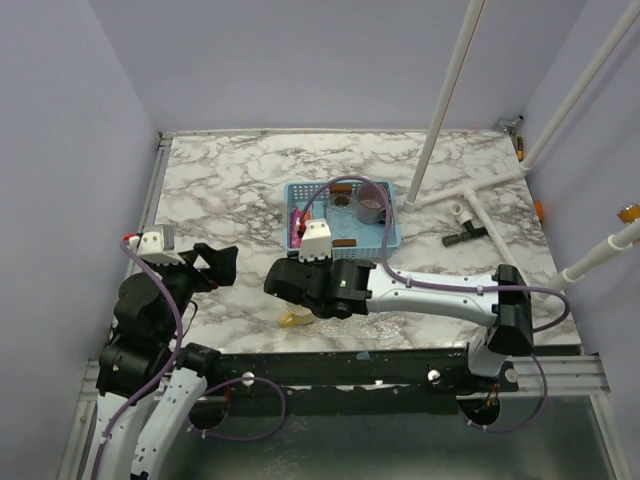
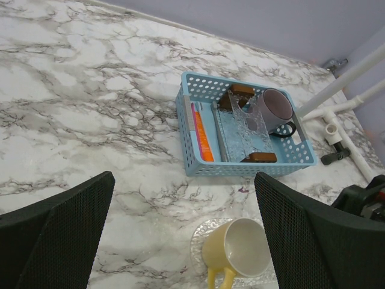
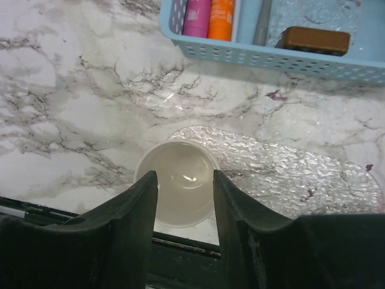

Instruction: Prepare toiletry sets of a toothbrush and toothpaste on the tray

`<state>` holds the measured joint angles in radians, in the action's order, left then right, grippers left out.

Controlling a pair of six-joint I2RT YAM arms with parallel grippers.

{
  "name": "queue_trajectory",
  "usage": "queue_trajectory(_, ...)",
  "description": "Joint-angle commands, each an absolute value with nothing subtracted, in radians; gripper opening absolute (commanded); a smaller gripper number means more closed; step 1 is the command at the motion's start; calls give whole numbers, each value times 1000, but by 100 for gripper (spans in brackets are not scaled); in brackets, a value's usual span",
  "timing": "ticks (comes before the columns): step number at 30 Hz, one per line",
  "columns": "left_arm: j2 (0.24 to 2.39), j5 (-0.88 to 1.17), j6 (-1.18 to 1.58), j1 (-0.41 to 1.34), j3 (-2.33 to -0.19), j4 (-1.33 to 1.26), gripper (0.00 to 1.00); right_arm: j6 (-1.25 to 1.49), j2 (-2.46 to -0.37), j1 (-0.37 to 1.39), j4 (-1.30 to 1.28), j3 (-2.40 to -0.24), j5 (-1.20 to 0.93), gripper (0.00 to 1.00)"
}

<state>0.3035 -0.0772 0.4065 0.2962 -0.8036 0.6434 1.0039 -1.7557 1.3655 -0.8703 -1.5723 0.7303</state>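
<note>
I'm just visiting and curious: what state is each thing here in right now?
left gripper: open, empty.
right gripper: open above yellow mug.
yellow mug: upright, empty.
purple mug: in tray, empty.
orange toothpaste: lying flat in tray.
pink toothpaste: lying beside it.

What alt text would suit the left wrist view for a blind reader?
A light blue tray on a marble table holds toothpaste tubes and a purple-grey mug. Nearer stands a yellow mug, framed by the open left gripper.

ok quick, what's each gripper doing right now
left gripper: open wide, holding nothing
right gripper: open, fingers apart just above the yellow mug, nothing held
</note>
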Motion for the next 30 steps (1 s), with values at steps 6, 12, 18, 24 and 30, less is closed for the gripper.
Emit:
queue_trajectory(6,312,-89,407,299,-788,660,99,796,-1646,1213,-863,-1494,784,43)
queue_trajectory(12,322,-89,405,299,-787,659,99,621,-1600,1039,-733,-1453,679,43)
queue_trajectory(18,339,-81,405,299,-787,658,99,513,-1639,874,-644,-1462,563,44)
queue_trajectory(24,353,-78,403,299,-785,658,99,428,-1734,749,-619,-1523,471,44)
queue_trajectory(30,366,-76,402,299,-786,657,99,364,-1826,664,-610,-1594,391,44)
